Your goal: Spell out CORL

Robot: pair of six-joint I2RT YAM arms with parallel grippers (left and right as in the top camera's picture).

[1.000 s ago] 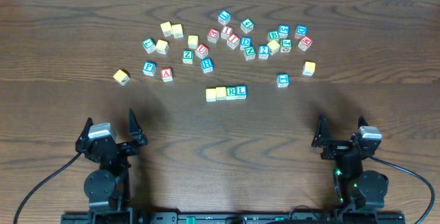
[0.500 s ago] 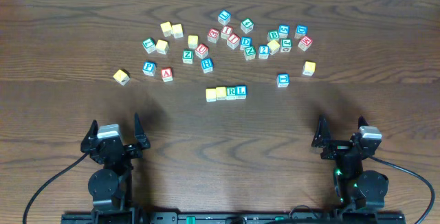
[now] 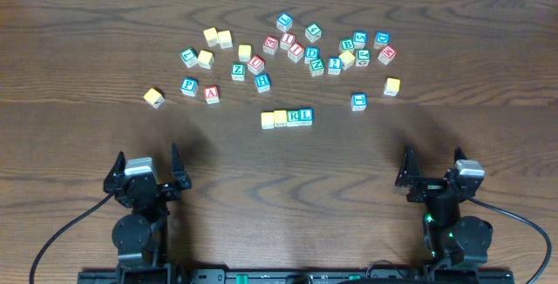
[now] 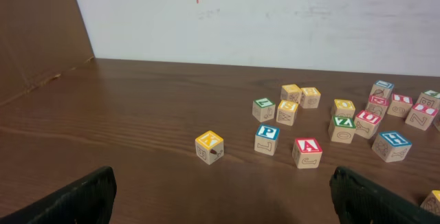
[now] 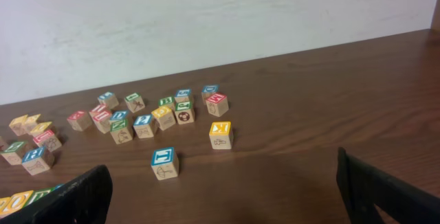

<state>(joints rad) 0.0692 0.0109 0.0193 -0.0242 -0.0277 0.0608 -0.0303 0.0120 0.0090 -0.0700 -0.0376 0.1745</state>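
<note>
A row of several letter blocks [image 3: 287, 118] lies at the table's middle: two yellow-topped blocks on the left, then a green-edged R and a blue-edged L. The row's left end shows at the bottom left of the right wrist view [image 5: 17, 201]. Many loose letter blocks [image 3: 296, 50] lie scattered behind it. My left gripper [image 3: 145, 169] is open and empty at the near left, far from the blocks. My right gripper [image 3: 433, 167] is open and empty at the near right.
A lone yellow block [image 3: 154, 98] lies at the left, also in the left wrist view [image 4: 209, 146]. A blue block [image 3: 358, 101] and a yellow block [image 3: 391, 86] lie right of the row. A white wall [image 4: 275, 11] stands behind the table.
The left arm has drawn back a little toward the near edge and shifted slightly right. The right arm and the blocks have not moved.
</note>
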